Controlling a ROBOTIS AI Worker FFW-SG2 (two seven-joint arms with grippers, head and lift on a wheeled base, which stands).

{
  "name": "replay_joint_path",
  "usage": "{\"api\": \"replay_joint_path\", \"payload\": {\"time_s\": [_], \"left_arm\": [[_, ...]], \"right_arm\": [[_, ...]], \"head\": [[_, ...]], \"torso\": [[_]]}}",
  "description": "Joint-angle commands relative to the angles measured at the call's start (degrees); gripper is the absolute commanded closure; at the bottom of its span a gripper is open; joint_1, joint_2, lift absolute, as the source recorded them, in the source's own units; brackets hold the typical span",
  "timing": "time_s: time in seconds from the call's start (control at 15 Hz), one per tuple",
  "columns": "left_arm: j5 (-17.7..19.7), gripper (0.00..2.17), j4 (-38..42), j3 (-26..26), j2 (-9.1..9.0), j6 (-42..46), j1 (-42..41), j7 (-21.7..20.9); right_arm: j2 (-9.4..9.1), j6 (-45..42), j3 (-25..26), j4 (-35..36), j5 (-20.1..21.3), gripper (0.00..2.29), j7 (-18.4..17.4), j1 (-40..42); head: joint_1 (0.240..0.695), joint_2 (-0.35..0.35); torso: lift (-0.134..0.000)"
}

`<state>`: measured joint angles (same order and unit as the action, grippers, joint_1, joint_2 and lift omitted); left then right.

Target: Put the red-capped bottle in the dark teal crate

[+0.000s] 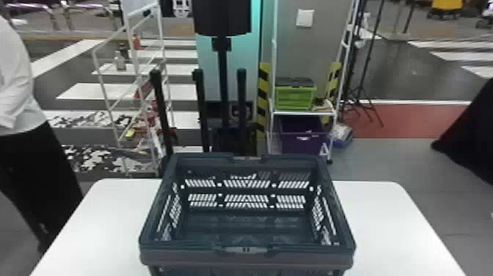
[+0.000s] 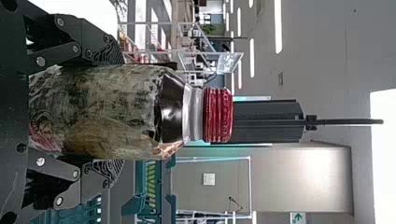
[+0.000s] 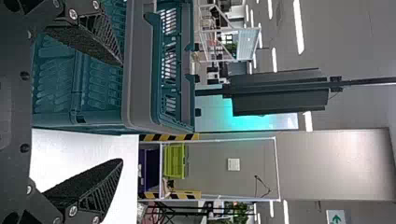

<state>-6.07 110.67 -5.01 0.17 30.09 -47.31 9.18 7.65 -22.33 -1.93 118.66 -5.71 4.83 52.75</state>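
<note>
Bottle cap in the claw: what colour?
Red, with ridged sides; the cap shows best in the left wrist view.

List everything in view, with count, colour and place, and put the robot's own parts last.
bottle: one, patterned body with red cap, upright in the left gripper
crate: one, dark teal, on the table
table: one, white, under the crate
racks: two, white, behind the table to left and right
lidded box: one, green with dark lid, on the right rack
bin: one, purple, below that box
hazard strips: two, yellow and black, by the right rack
panel: one, black, on a pole behind the crate
left gripper: one, black, closed around the bottle
right gripper: one, black, open beside the crate
</note>
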Motion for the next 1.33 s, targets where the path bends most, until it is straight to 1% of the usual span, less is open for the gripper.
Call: {"api": "replay_joint_path", "payload": {"time_s": [0.0,0.07,0.2,0.47,0.6,0.73,0.8,0.87,1.0,1.07,1.13,1.27], "left_arm": [[0.00,1.97,0.78,0.00,-0.32,0.00,-0.24,0.14],[0.00,1.97,2.10,0.09,-0.32,-0.70,-0.42,0.14],[-0.09,1.97,6.05,0.35,-0.32,-5.27,-0.50,-0.12],[-0.17,1.97,16.51,1.49,-0.32,-22.32,3.19,-0.65],[-1.58,1.97,20.82,1.58,-0.32,-32.69,6.53,-0.65],[-1.93,1.97,23.98,1.67,-0.17,-41.66,10.13,-0.56],[-1.93,1.97,24.95,1.85,0.79,-46.76,12.24,-0.74],[-1.76,1.97,25.65,2.46,1.23,-50.27,14.35,-1.18],[-0.26,1.97,27.50,2.72,4.04,-60.82,20.24,-1.62],[-0.35,1.97,27.94,3.16,4.13,-65.04,23.14,-3.90],[-0.26,1.97,27.94,3.25,5.01,-67.50,25.69,-5.48],[-1.49,1.97,27.06,3.25,5.19,-71.54,31.66,-12.60]], "right_arm": [[-0.09,-0.04,0.00,-0.09,0.00,0.15,0.01,-0.02],[-0.09,-0.04,0.00,0.00,0.00,0.15,0.01,-0.02],[-0.18,0.14,0.00,-0.09,0.09,0.15,0.01,-0.02],[-0.27,0.14,0.09,-0.18,0.09,0.15,0.01,0.07],[-0.36,0.14,0.17,-0.44,0.09,0.15,0.01,0.07],[-0.53,-0.04,0.35,-0.44,0.09,0.15,0.01,0.16],[-0.62,0.14,0.53,-0.44,0.09,0.15,0.01,0.16],[-0.80,0.14,0.70,-0.44,0.09,0.15,0.01,0.34],[-0.97,0.14,0.96,-0.44,0.09,0.15,0.01,0.42],[-1.24,-0.04,1.40,-0.36,0.09,0.15,0.01,0.51],[-1.50,-0.04,1.49,-0.18,0.09,0.15,0.01,0.60],[-1.85,-0.04,1.84,-0.09,0.09,0.15,0.09,0.77]], "head": [[0.499,0.000],[0.499,0.000],[0.499,0.000],[0.499,0.000],[0.499,0.000],[0.499,0.000],[0.499,0.000],[0.499,0.000],[0.499,0.000],[0.499,0.000],[0.499,0.000],[0.499,0.000]], "torso": [[0.000],[0.000],[0.000],[0.000],[0.000],[0.000],[0.000],[0.000],[0.000],[0.000],[0.000],[0.000]]}}
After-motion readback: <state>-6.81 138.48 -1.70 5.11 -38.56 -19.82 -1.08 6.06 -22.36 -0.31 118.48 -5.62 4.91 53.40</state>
